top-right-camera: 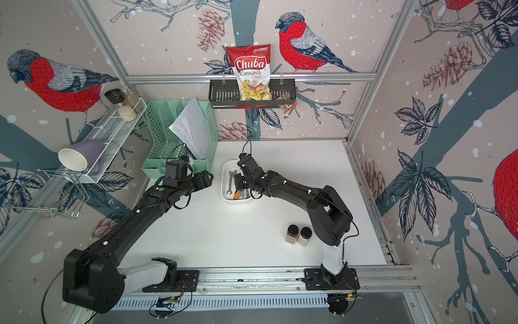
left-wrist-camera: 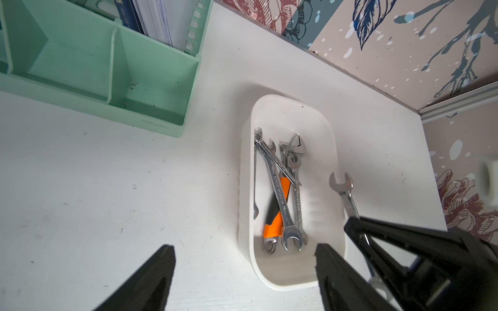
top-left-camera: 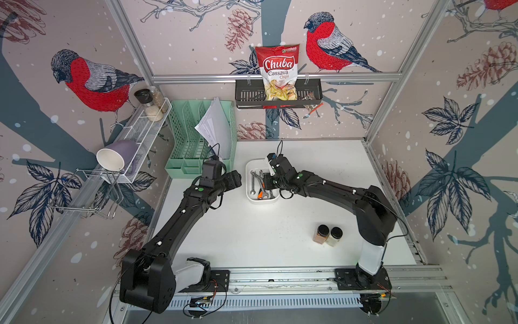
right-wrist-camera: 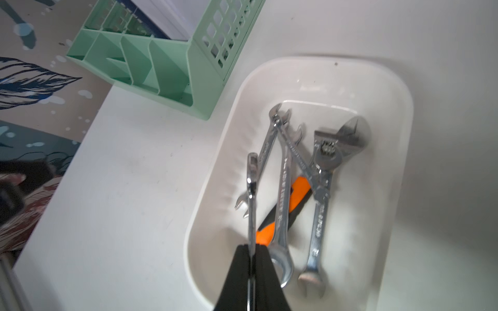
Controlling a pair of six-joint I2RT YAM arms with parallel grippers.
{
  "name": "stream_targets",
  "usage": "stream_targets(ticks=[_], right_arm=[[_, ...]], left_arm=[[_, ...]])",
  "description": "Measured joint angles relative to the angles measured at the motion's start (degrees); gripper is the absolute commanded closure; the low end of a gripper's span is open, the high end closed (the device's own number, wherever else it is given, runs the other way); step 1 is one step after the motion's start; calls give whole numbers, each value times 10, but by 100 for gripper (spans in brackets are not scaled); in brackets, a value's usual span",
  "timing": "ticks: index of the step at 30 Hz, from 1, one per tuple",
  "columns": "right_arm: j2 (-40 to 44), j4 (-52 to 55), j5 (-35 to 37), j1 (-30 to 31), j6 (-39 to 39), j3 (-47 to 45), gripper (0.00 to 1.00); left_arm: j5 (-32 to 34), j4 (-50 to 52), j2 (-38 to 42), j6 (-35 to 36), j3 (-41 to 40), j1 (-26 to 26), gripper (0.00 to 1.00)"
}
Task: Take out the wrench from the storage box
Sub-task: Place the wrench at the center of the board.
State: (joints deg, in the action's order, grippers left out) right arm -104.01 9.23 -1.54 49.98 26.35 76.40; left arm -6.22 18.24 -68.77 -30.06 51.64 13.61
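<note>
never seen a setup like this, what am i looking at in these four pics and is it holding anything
Two black robot arms stand at a white table. Two pictures look down from above; the other two come from a camera on each arm's wrist. On the table are a white storage box of tools, a green file organizer and two spice jars. The right gripper is shut on a slim wrench; the other wrenches lie in the box. The left gripper is open and holds nothing.
</note>
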Motion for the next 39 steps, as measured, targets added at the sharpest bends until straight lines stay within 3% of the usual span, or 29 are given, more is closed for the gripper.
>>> stream_targets(ticks=[6,11,20,39], right_arm=[[110,-39,-10,50,54,-134,100],[138,-45,-8,106,87,-181,100],[69,-43,14,156,128,-198,100],[-23,-31,19,155,138,-155,100]], left_arm=[[-12,-5,27,-2,-23,0,15],[-17,-5,40,-1,-37,0,15],[-24,0,85,8,-47,0,14],[-12,4,114,20,-56,0,13]])
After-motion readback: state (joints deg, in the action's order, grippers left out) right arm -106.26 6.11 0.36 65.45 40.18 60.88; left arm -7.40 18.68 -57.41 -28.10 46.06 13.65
